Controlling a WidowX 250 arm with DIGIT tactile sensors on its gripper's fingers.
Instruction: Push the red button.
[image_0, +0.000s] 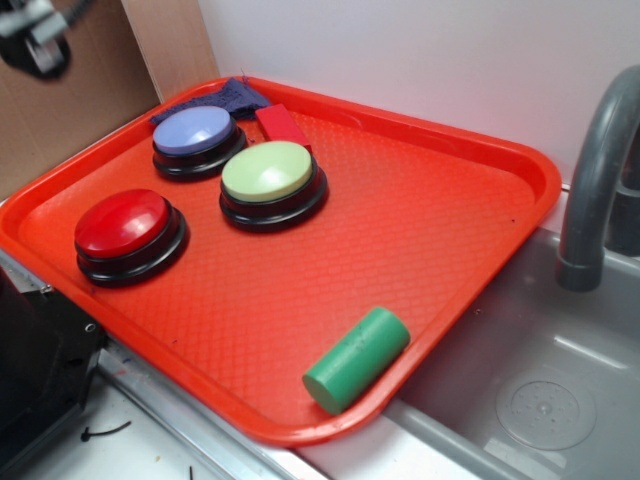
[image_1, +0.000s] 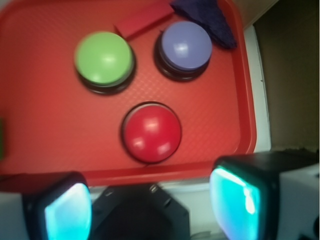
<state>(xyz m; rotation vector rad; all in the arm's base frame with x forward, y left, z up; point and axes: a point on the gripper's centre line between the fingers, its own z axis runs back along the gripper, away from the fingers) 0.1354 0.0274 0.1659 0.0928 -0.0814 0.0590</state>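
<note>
Your hand (image_1: 150, 205) is cut off at the bottom of the wrist view, its two glowing pads (image_1: 67, 212) spread wide with nothing between them; in the exterior view only a blurred piece of it shows top left. The red button (image_0: 128, 234) sits on the red tray (image_0: 450, 250) near its left rim, clear of the hand, below and ahead of the open gap. The green cylinder (image_0: 357, 358) is only an edge sliver at the wrist view's left border.

One orange-red tray (image_0: 450, 150) carries everything counted here. Three domed buzzer buttons sit on it, each on a black base: one red button (image_0: 124, 224), one pale green button (image_0: 267, 172) and one lavender-blue button (image_0: 193, 131). There is one green cylinder (image_0: 357, 358), one flat red block (image_0: 281, 126) and one dark blue cloth (image_0: 232, 97). The wrist view shows two fingers (image_1: 242, 202).
</note>
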